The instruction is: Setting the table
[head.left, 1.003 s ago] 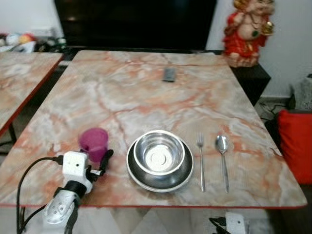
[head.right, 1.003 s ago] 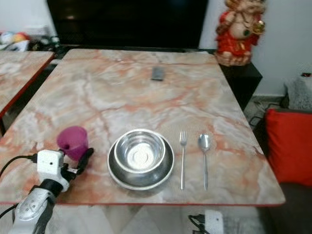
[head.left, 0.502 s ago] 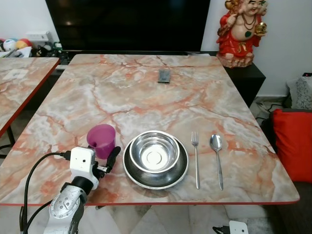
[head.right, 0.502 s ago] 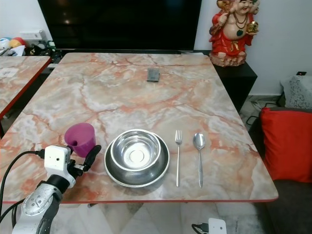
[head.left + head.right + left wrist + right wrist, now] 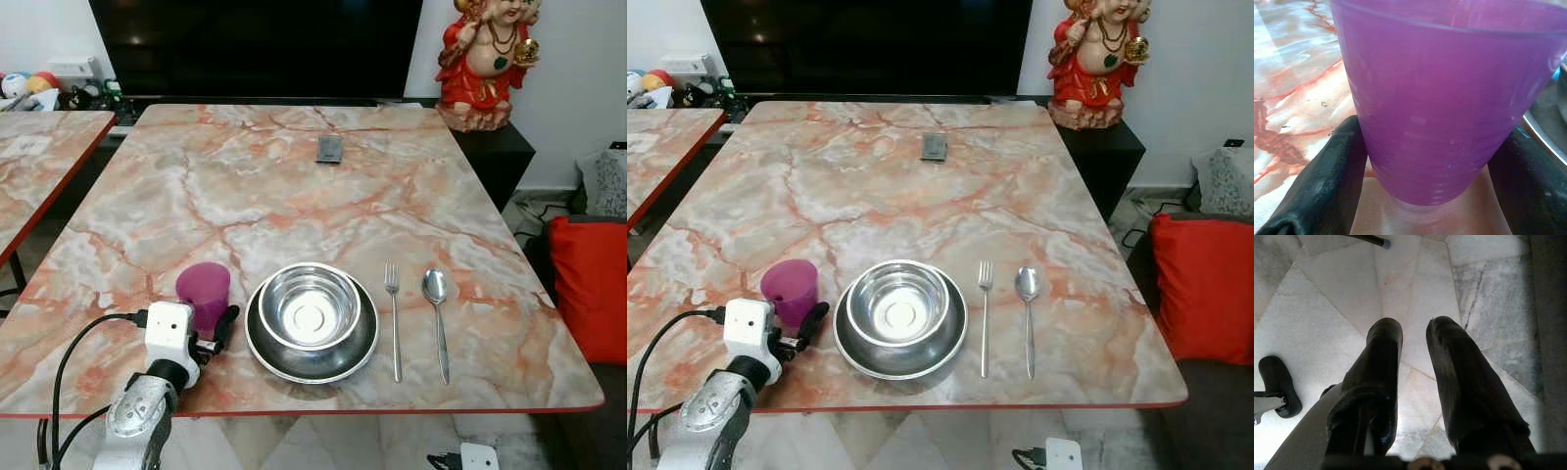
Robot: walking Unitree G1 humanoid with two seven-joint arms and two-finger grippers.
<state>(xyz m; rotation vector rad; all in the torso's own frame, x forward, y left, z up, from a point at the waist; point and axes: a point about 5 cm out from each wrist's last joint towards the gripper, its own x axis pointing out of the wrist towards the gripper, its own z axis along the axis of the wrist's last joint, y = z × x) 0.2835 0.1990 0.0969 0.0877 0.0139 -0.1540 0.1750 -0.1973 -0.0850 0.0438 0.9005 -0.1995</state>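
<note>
Left gripper [image 5: 1425, 161] lower left, arm reaching up | fingers [image 5: 1327, 171] clamped on purple cup [image 5: 203, 291], upright on worktop [image 5: 294, 186] | right gripper [image 5: 1413, 352] fingers slightly apart above floor [image 5: 1342, 289]

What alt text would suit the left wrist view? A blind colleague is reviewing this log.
A purple plastic cup stands upright on the marble table between the left end effector's two black fingers, one on each side of its base. The rim of a steel bowl sits at one edge.
</note>
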